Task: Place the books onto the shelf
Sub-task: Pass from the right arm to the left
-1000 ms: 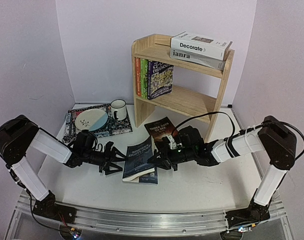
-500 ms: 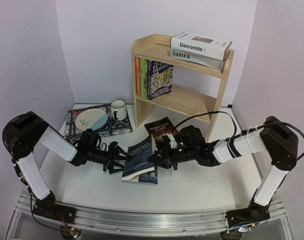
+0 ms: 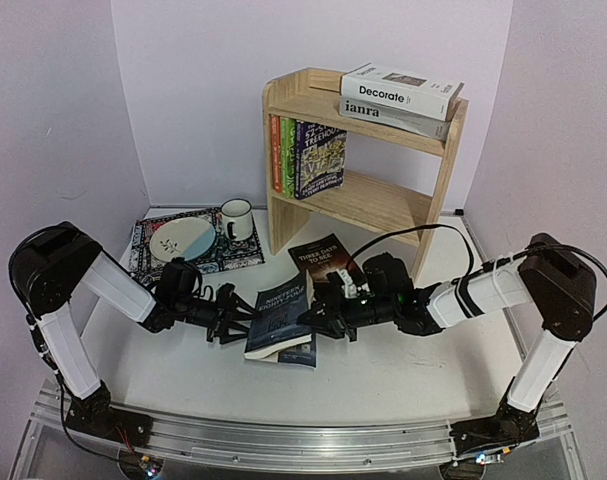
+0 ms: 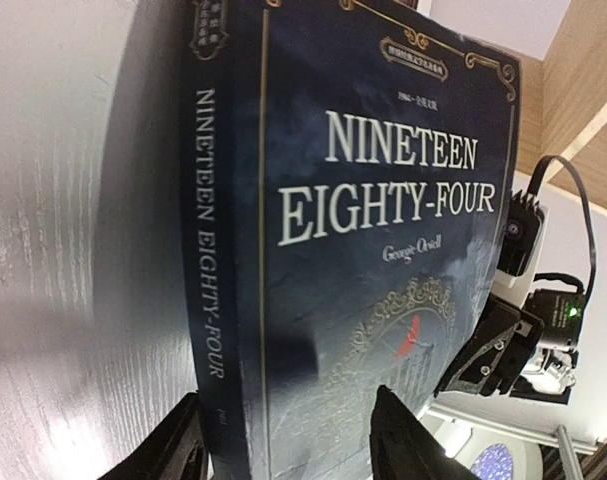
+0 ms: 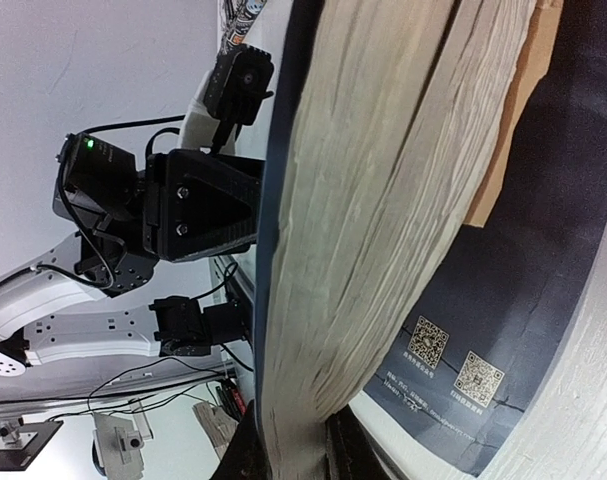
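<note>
"Nineteen Eighty-Four" [image 3: 280,315] is off the shelf [image 3: 435,180], out on the surface [image 3: 383,375] between the two arms, front cover up and tilted. The spine side faces the left arm and the page-edge side faces the right arm. Right fingers [image 5: 340,450] are closed on the page-edge side, with the paper block pinched between them. The back cover with its QR squares shows beside the block in the right wrist view, but I can't tell whether it hangs loose. Left fingers [image 4: 391,440] straddle the spine end of the same book, one beside the spine and one over the front cover. The book sits in the gap, and I can't tell whether they press on it. "Three Days to See" [image 3: 323,262] lies flat on the surface just behind the held book, near the foot of the shelf. "Decorate" [image 3: 401,88] is stacked flat on "ianra" [image 3: 393,116] at the right end of the top tier. The Treehouse paperbacks [image 3: 318,158] stand upright at the left end of the lower tier. The placemat [image 3: 148,262] with plate [image 3: 181,240] and mug [image 3: 236,218] is at far left, its near right corner close behind the held book.
</note>
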`<state>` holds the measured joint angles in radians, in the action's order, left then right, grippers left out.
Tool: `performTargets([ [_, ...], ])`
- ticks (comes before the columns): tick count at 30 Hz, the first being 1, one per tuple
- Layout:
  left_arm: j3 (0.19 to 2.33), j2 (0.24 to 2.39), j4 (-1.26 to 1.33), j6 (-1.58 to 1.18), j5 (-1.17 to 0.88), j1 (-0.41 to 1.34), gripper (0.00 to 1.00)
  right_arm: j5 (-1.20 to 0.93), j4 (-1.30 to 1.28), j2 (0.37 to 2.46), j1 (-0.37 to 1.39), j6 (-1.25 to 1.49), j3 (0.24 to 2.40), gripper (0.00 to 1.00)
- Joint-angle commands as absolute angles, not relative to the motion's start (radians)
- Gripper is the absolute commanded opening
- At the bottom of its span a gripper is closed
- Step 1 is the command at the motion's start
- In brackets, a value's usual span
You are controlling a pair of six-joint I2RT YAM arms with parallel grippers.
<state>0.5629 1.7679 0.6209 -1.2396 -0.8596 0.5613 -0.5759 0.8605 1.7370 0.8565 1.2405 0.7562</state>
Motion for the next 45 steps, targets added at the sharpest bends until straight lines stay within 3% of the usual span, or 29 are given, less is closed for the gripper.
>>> performTargets([
  [1, 0.612, 1.69, 0.738, -1.257, -0.902, 0.568, 0.45, -0.628, 0.979, 1.703, 0.862, 1.229, 0.756, 0.0],
  [9, 0.597, 1.673, 0.738, -1.246, -0.908, 0.569, 0.11, -0.648, 0.977, 1.722, 0.862, 1.218, 0.755, 0.0],
  [14, 0.595, 1.665, 0.737, -1.238, -0.909, 0.569, 0.04, -0.656, 0.976, 1.729, 0.863, 1.212, 0.746, 0.04],
  [15, 0.595, 1.661, 0.737, -1.237, -0.91, 0.569, 0.04, -0.659, 0.971, 1.732, 0.863, 1.208, 0.745, 0.09],
  [18, 0.595, 1.643, 0.738, -1.232, -0.91, 0.569, 0.02, -0.656, 0.914, 1.733, 0.862, 1.159, 0.741, 0.38],
  [22, 0.594, 1.623, 0.737, -1.221, -0.905, 0.569, 0.0, -0.598, 0.704, 1.711, 0.862, 1.032, 0.744, 0.57],
  [31, 0.593, 1.532, 0.733, -1.206, -0.866, 0.575, 0.0, -0.407, 0.458, 1.57, 0.836, 0.896, 0.732, 0.75],
  [38, 0.628, 1.439, 0.706, -1.175, -0.78, 0.632, 0.0, -0.301, 0.355, 1.424, 0.83, 0.771, 0.728, 0.78],
  [45, 0.629, 1.341, 0.638, -1.133, -0.54, 0.701, 0.0, -0.233, 0.196, 1.246, 0.834, 0.565, 0.773, 0.77],
])
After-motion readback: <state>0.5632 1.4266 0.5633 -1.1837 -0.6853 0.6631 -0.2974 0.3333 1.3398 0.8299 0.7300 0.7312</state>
